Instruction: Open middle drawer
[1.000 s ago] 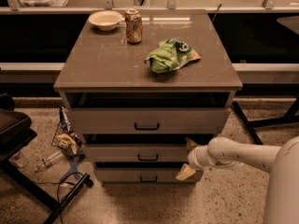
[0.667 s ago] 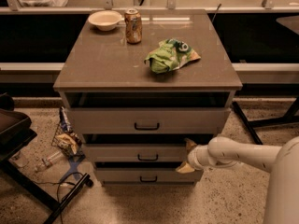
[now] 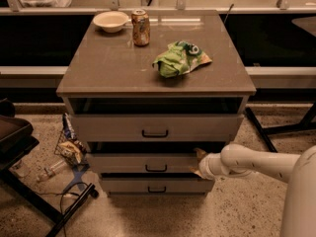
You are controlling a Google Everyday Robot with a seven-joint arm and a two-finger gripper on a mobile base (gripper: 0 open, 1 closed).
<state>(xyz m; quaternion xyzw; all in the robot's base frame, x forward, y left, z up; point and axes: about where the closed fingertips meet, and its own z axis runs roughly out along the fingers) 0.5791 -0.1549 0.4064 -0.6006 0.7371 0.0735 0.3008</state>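
One shallow grey-beige middle drawer [image 3: 128, 163] sits slightly out of the brown cabinet [image 3: 108, 65]. The tan-tipped gripper [image 3: 198, 163] meets its right end, grasp unreadable; pulling off-centre there could skew and jam it.

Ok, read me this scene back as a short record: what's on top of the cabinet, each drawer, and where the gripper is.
cabinet top: bowl, soda can, green chip bag
top drawer: pulled partway out, dark gap above its front
middle drawer: slightly out, bar handle at centre
bottom drawer: lowest, bar handle at centre
gripper: at the right end of the middle drawer's front, arm reaching in from the right
floor, left of cabinet: litter
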